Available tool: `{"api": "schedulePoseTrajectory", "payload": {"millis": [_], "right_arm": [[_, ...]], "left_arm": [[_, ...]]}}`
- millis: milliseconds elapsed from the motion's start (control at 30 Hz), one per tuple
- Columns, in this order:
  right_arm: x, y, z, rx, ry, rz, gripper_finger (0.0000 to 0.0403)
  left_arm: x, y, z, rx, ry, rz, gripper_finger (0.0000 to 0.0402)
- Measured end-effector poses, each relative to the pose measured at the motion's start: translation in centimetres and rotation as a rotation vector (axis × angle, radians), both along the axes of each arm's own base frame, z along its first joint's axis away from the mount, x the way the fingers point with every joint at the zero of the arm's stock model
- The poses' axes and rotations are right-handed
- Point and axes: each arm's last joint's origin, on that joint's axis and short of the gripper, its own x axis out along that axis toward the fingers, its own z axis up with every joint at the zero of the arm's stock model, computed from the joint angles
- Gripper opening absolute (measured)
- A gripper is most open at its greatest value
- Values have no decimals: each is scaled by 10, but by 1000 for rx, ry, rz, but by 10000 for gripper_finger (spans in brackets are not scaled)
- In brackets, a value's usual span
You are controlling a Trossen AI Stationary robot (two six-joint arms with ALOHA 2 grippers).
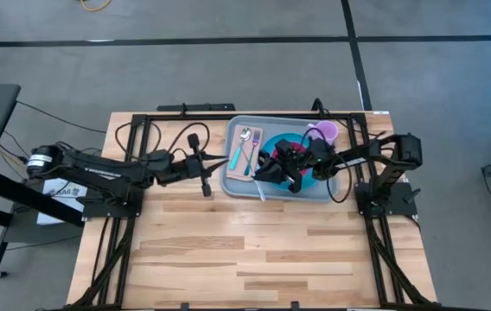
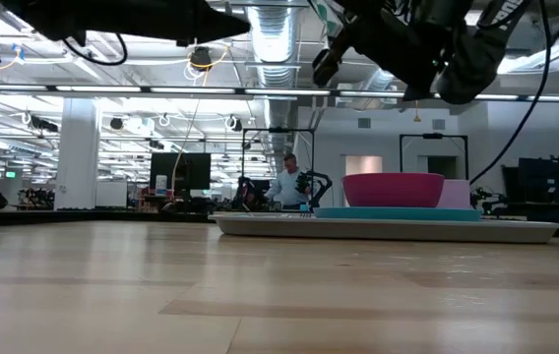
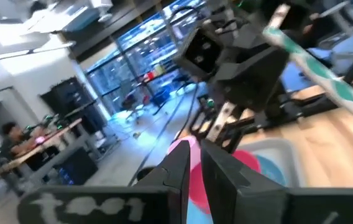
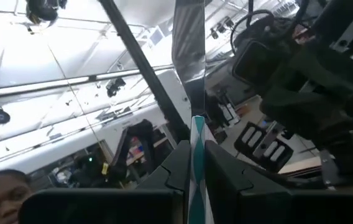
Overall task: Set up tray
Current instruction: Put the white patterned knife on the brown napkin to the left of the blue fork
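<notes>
The grey-blue tray point(image 1: 237, 185) lies at the table's far middle and also shows in the low view point(image 2: 388, 228). On it are a blue plate point(image 2: 398, 212) with a pink bowl point(image 2: 393, 189), a purple cup point(image 1: 322, 131), and a spoon and fork point(image 1: 245, 149) with teal handles. My right gripper point(image 1: 270, 175) hovers over the tray's near left part, shut on a knife point(image 1: 258, 187). My left gripper point(image 1: 221, 161) is shut and empty, raised just off the tray's left edge. My right gripper pinches the knife's teal-and-white striped handle point(image 4: 196, 142) between its two fingers. The silver blade point(image 4: 187, 37) sticks out past the fingertips, roughly along the fingers. The knife is lifted clear above the tray.
The arms' black frames point(image 1: 116, 207) run along the table's left and right sides. Bare wooden tabletop point(image 1: 245, 259) stretches from the tray to the near edge. A person point(image 2: 287, 185) is far off in the room behind.
</notes>
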Motion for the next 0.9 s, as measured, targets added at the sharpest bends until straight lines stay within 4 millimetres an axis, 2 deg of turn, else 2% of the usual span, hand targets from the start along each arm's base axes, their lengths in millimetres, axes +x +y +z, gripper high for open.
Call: {"api": "schedulePoseTrajectory", "payload": {"millis": [233, 367, 500, 667, 900], "right_arm": [[5, 6, 8, -35, -11, 92, 30], [6, 9, 12, -51, -24, 126, 26], [6, 9, 12, -54, -24, 132, 28], [6, 13, 12, -64, -30, 142, 28], [6, 20, 13, -67, -41, 159, 29]], "left_arm": [[8, -6, 9, 91, -9, -209, 30], [9, -11, 17, 66, -41, -367, 30], [10, -13, 27, -22, -77, -448, 30], [12, -12, 33, -74, -96, -448, 30], [12, -6, 34, 85, -84, -214, 30]]}}
